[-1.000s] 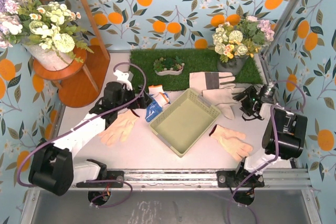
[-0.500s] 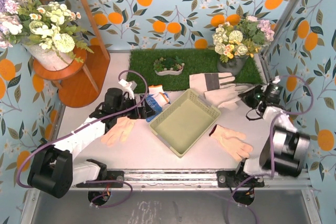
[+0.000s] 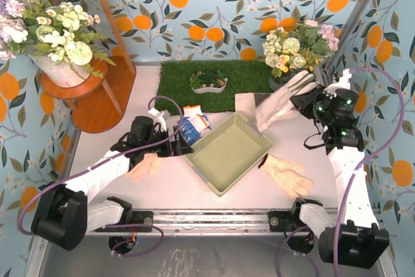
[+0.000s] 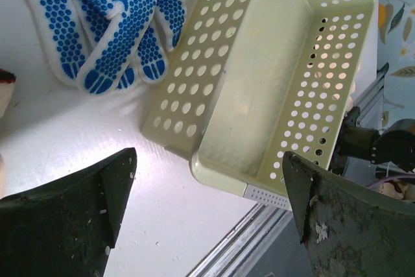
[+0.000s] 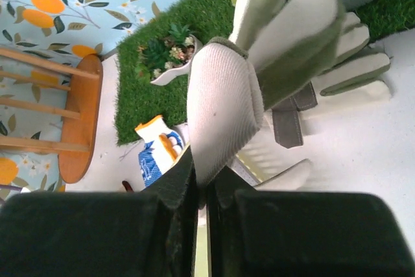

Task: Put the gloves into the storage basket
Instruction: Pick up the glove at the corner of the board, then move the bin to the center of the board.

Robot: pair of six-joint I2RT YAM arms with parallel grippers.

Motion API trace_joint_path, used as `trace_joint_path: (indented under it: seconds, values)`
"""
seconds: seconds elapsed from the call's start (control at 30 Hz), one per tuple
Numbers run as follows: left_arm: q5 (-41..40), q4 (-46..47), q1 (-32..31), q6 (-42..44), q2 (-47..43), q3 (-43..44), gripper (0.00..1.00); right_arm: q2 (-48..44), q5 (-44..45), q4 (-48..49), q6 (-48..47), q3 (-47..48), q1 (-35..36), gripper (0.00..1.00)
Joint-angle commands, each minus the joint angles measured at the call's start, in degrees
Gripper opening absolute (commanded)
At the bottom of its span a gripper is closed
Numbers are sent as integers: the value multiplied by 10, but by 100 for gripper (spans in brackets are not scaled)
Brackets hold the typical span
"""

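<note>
Orange-print wallpaper all round, white desk (image 3: 305, 141) in the middle. The grey-and-cream work glove (image 3: 283, 102) is up off the desk, pinched in the right tool (image 5: 202, 186). That tool is clamped fully shut on it near the back-right corner, just past the storage basket (image 3: 224, 154).

From above, the glove's long axis runs diagonally. One end is up by the flower bunch (image 3: 295, 50) and the other droops toward the basket's far edge. The wrist view shows the glove's fingers pointing away from the tool. A second work glove (image 5: 337, 76) lies flat underneath.

The basket sits at an angle mid-desk with nothing in it. I'd call this the carry step. Next it needs swinging over the basket and letting go, ideally low so the limp thing doesn't drape over the rim.

The left tool (image 4: 209, 157) is spread wide, holding nothing, by the basket's left corner. The blue-and-white glove (image 4: 110, 24) is just beside it. One peach glove (image 3: 285, 173) lies right of the basket.
</note>
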Motion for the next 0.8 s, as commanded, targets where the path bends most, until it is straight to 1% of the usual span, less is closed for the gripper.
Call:
trace_joint_path:
  seconds: [0.0, 0.13, 0.2, 0.3, 0.37, 0.5, 0.6, 0.7, 0.77]
  values:
    - [-22, -43, -4, -15, -41, 2, 97, -16, 7, -27, -19, 49, 24, 0]
    - [21, -44, -24, -45, -50, -8, 97, -7, 8, -34, -43, 77, 82, 0]
    - [37, -35, -43, -56, -55, -10, 97, 3, 30, -39, -56, 85, 116, 0]
    - [89, 31, -52, -91, -60, -30, 97, 21, 55, -47, -67, 92, 150, 0]
    - [107, 68, -54, -108, -54, -42, 97, 30, 56, -44, -67, 91, 162, 0]
    - [103, 105, -63, -114, -21, -46, 97, 36, 52, -37, -75, 93, 186, 0]
    - [95, 170, -70, -126, 14, -46, 97, 31, 52, -33, -91, 97, 205, 0]
    - [86, 216, -82, -121, 73, -22, 97, 27, 54, -40, -102, 103, 212, 0]
    - [82, 256, -91, -117, 117, -6, 97, 20, 70, -54, -108, 108, 212, 0]
